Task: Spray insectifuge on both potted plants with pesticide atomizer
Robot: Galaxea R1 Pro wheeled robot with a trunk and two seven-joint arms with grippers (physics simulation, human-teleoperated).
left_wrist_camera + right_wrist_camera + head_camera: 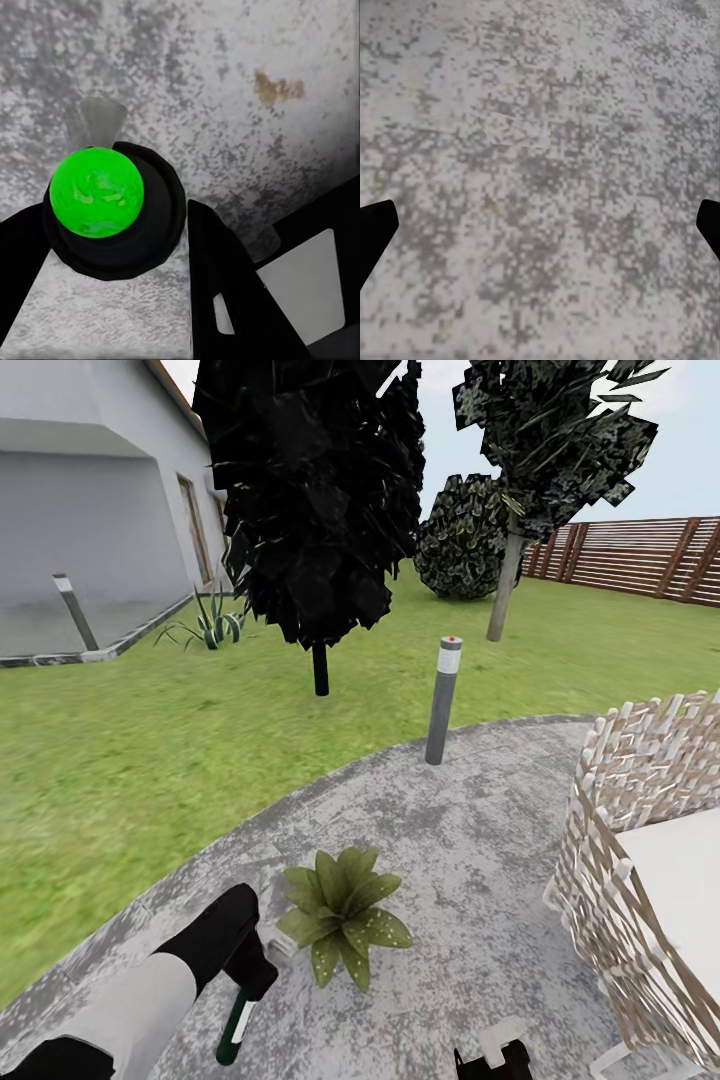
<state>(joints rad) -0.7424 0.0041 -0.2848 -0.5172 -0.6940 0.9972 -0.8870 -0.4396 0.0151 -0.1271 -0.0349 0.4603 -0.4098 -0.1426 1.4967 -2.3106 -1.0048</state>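
My left gripper (255, 970) is shut on the pesticide atomizer (237, 1028). Its dark green body with a white band hangs down and its whitish head (275, 942) points toward a potted plant (343, 913). The plant is a low rosette of broad green leaves on the grey stone patio (470, 840), right beside the gripper. Pale specks of insectifuge (378, 930) dot its near leaves. In the left wrist view the atomizer's round bright green end (97, 193) sits between my black fingers (225, 285). My right gripper (495, 1057) is low at the frame's edge, open over bare stone (540, 232).
A grey bollard lamp (443, 700) stands at the patio's far edge. A woven wicker seat (640, 830) fills the right side. Lawn (120, 760), dark trees (320, 668), a spiky plant (212, 625), a house wall and a slatted fence (650, 555) lie beyond.
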